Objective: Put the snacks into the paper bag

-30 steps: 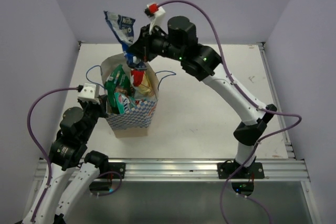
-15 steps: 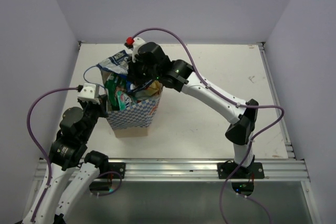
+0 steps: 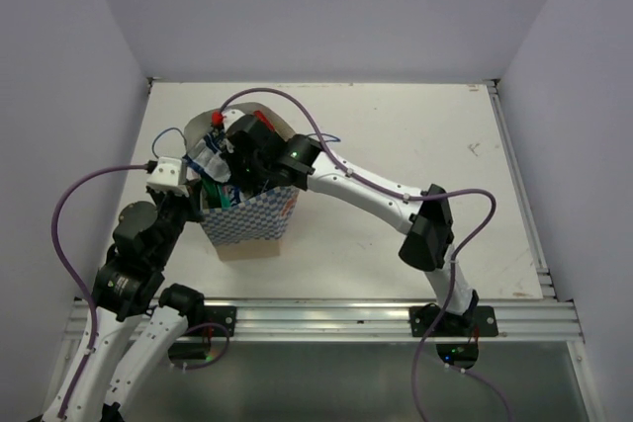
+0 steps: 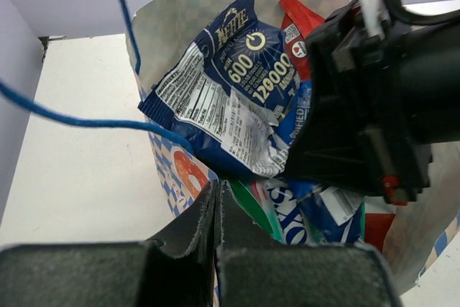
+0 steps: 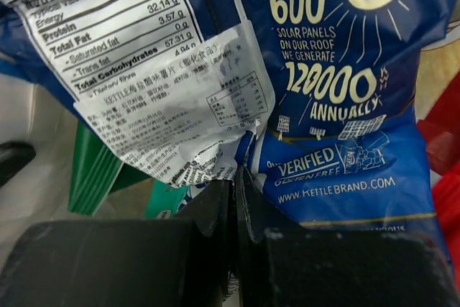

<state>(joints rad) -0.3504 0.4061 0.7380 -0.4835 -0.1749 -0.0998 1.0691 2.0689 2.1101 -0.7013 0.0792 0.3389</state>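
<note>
The paper bag (image 3: 249, 222) stands upright at the table's left, cream with a blue checkered band. My right gripper (image 3: 229, 171) is down inside its mouth, shut on the dark blue pack (image 5: 338, 91), pinching its lower seam between the fingertips (image 5: 236, 177). The blue pack (image 4: 244, 98) lies on top of the other snacks. A green packet (image 4: 262, 210), a red one (image 4: 300, 23) and a teal one (image 5: 165, 199) show beneath it. My left gripper (image 4: 217, 190) is shut on the bag's near rim (image 4: 188, 170), at the bag's left edge (image 3: 202, 207).
The bag's thin blue string handles (image 4: 72, 121) loop out to the left and over the rim. The white table (image 3: 415, 145) stretches right of the bag. Lilac walls enclose the table on three sides.
My right arm has come down from above the bag, carrying the dark blue pack into the bag's mouth. The left arm has not moved.
</note>
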